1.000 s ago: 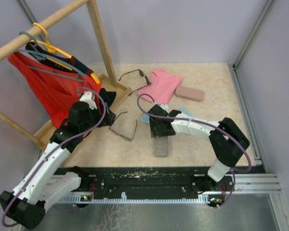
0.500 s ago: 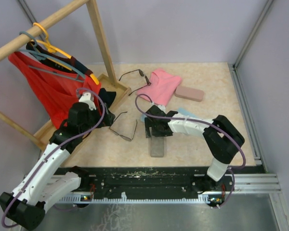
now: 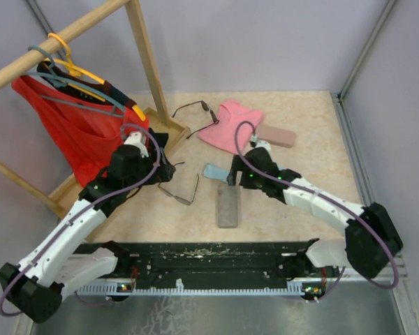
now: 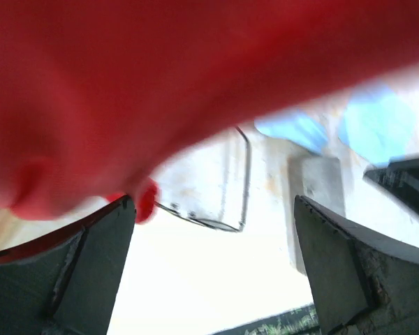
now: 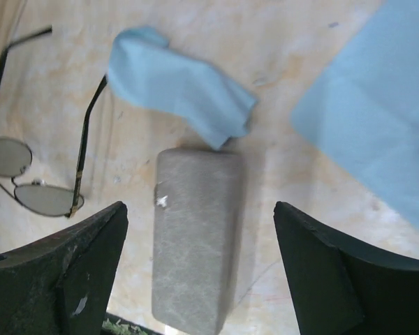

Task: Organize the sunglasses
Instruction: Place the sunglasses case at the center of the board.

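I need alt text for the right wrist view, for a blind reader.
A grey case lies on the table, seen between the open fingers of the right gripper. A crumpled blue cloth lies at its far end, a flat blue cloth at picture right, and unfolded sunglasses at picture left.

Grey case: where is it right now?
In the top view the grey case lies flat near the front edge of the table, just right of the nearer sunglasses, its far end at the crumpled blue cloth.
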